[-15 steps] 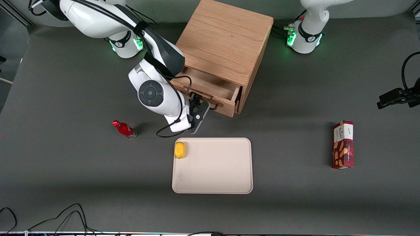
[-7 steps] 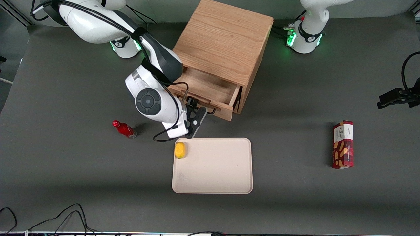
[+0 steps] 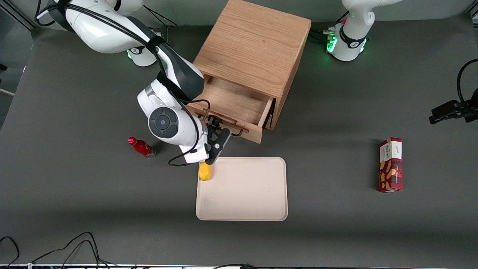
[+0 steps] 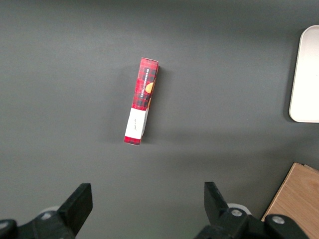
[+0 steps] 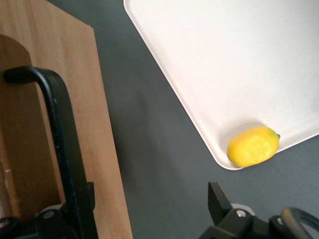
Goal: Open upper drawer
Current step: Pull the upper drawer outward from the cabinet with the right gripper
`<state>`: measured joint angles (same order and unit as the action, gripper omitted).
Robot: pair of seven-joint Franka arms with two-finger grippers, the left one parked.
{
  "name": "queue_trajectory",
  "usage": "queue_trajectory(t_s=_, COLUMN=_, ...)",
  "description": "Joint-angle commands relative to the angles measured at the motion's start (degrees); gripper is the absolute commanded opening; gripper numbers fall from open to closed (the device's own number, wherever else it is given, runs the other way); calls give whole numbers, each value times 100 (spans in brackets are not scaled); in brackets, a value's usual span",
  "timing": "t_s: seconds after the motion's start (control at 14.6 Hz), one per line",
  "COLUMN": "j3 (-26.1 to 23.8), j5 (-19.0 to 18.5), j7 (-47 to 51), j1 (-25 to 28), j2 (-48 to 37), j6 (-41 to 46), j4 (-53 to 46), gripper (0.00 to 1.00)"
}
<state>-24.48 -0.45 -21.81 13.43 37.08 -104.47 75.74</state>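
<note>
The upper drawer (image 3: 235, 104) of the oak cabinet (image 3: 254, 45) stands pulled partly out, and its bare wooden inside shows. Its black wire handle (image 3: 227, 127) is on the front panel, which faces the front camera. My right gripper (image 3: 217, 131) is at the handle. In the right wrist view the gripper (image 5: 149, 199) is open. One finger (image 5: 88, 199) sits between the handle bar (image 5: 60, 139) and the drawer front (image 5: 99, 124). The other finger (image 5: 216, 195) hangs over the grey table. The lower drawer is hidden under the upper one.
A beige tray (image 3: 242, 194) lies nearer the front camera than the drawer, with a lemon (image 3: 204, 171) in its corner just below my wrist; the tray (image 5: 224, 59) and lemon (image 5: 253, 146) also show in the right wrist view. A red bottle (image 3: 142, 147) stands beside my arm. A red box (image 3: 390, 164) lies toward the parked arm's end.
The drawer has slid farther out of the cabinet toward the front camera. My gripper and wrist have moved with its handle, closer to the tray and lemon.
</note>
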Motion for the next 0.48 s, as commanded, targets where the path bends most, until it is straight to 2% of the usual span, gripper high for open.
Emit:
queue_trajectory(t_s=0.0, j3=101, j5=-184, j7=-96, j1=28, j2=203, j6=155, j4=-375, gripper=100)
queue_trajectory(t_s=0.41, j3=251, j5=-166, j7=-52, j1=107, j2=378, j6=155, j4=-744, gripper=100)
